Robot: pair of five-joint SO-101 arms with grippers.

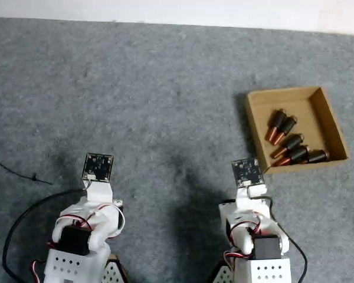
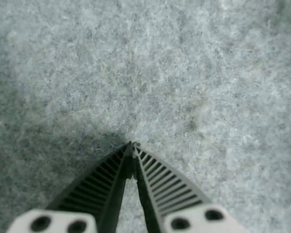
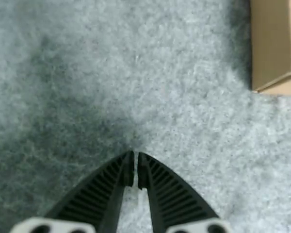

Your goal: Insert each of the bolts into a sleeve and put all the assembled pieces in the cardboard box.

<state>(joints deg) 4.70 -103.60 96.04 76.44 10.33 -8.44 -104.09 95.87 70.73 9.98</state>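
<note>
Cardboard box (image 1: 251, 121) loaded with five assembled pieces (image 1: 293, 141); task judged complete.
Pieces lie inside the box, long axes roughly parallel and slanting across its floor. Right gripper (image 3: 135, 160) is near the box's corner, the nearer arm; left gripper (image 2: 131, 149) is well apart from the box. Both jaw pairs pressed together, empty.

Overhead camera looks down; close wrist cameras face mat (image 2: 184, 73), right sharing box (image 3: 274, 43)
</note>
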